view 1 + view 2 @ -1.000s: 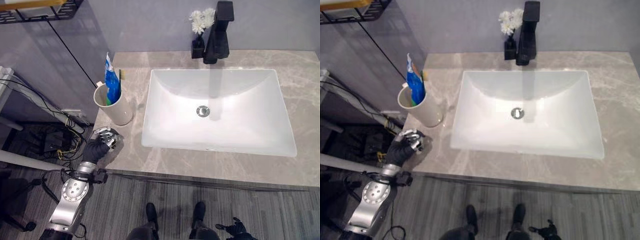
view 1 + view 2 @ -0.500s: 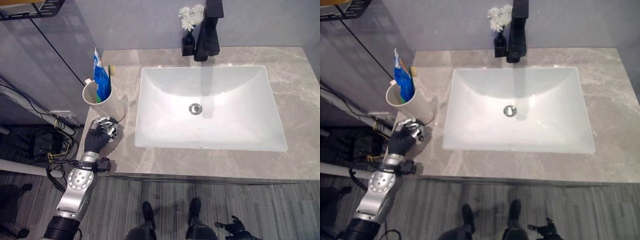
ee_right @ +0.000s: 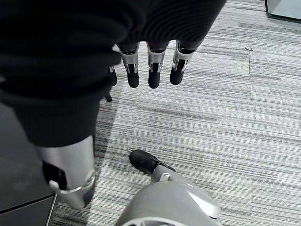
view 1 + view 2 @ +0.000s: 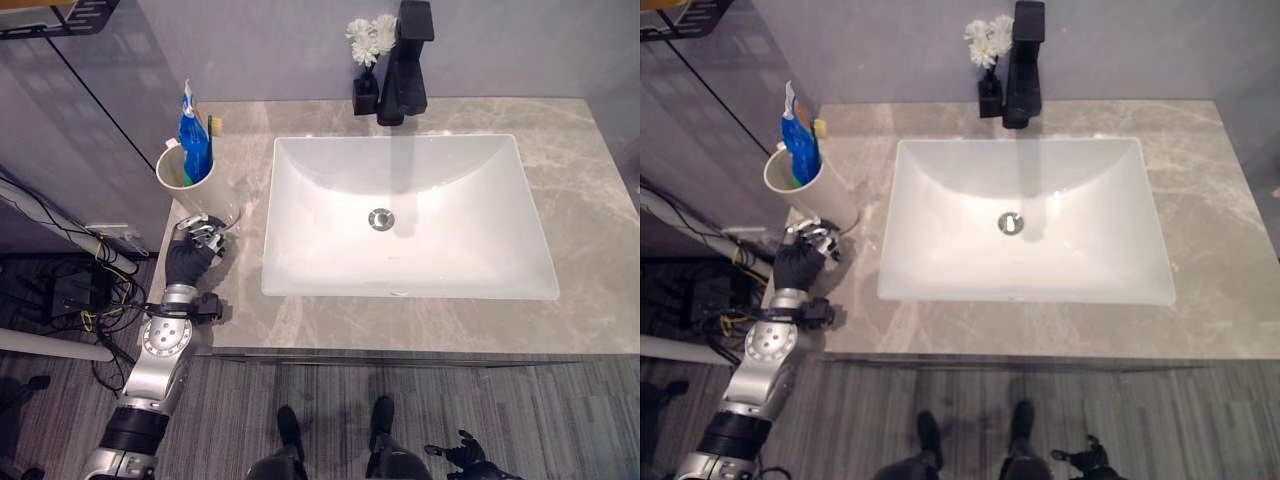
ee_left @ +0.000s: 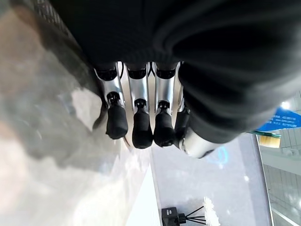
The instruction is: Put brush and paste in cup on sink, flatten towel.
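A white cup (image 4: pixel 195 187) stands on the grey stone counter (image 4: pixel 590 150) left of the sink (image 4: pixel 300 200). A blue toothpaste tube (image 4: pixel 193 135) and a toothbrush (image 4: pixel 212 125) stand upright inside it. My left hand (image 4: pixel 190 252) is just above the counter's left side, just in front of the cup's base. Its fingers (image 5: pixel 141 127) are curled closed and hold nothing. My right hand (image 4: pixel 462 455) hangs low over the floor, its fingers (image 3: pixel 153 70) straight and empty.
A black faucet (image 4: pixel 405 60) and a small black vase of white flowers (image 4: pixel 367 85) stand behind the basin. A dark wire rack (image 4: pixel 50 15) hangs on the wall at the upper left. The counter's front edge runs beneath my left forearm.
The whole picture has shifted, so the camera moved. My left hand has crept a little nearer to the cup's base. Cup, tube and brush have slid back a little toward the wall.
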